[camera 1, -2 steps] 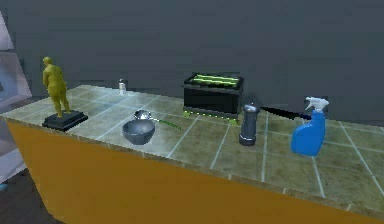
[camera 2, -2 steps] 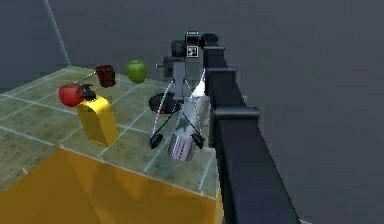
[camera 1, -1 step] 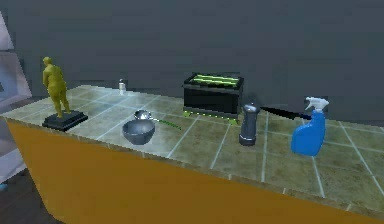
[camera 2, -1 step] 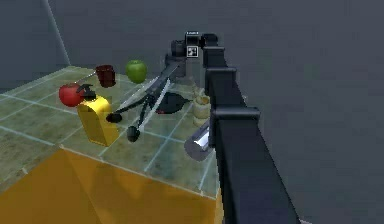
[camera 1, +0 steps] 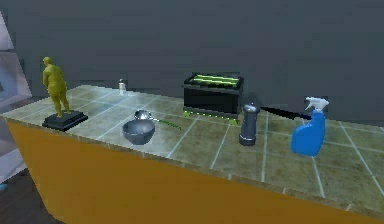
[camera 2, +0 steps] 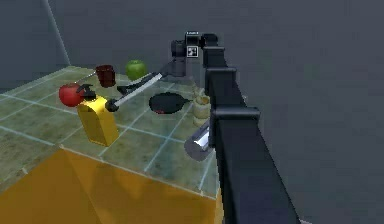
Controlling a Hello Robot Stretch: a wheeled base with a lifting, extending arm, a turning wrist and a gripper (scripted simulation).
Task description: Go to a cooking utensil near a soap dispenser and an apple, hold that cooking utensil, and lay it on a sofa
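Observation:
On the tiled counter [camera 2: 150, 140] in the arm side view, a yellow soap dispenser [camera 2: 97, 121] stands near the front. A green apple [camera 2: 135, 69] and a red round fruit [camera 2: 70, 94] lie behind it. A long pale-handled utensil [camera 2: 138, 91] lies slanted between the dispenser and a black pan [camera 2: 168, 102]. My arm [camera 2: 235, 130] rises from the bottom edge, and my gripper [camera 2: 176, 62] sits at the utensil's upper end, above the pan. I cannot tell whether it holds anything.
A dark red mug [camera 2: 105, 73] stands by the apple and a silver cylinder [camera 2: 200, 141] beside the arm. The forward view's counter [camera 1: 200, 150] carries a gold statue [camera 1: 57, 90], grey bowl [camera 1: 140, 130], black toaster [camera 1: 214, 93], dark grinder [camera 1: 248, 122] and blue spray bottle [camera 1: 312, 128].

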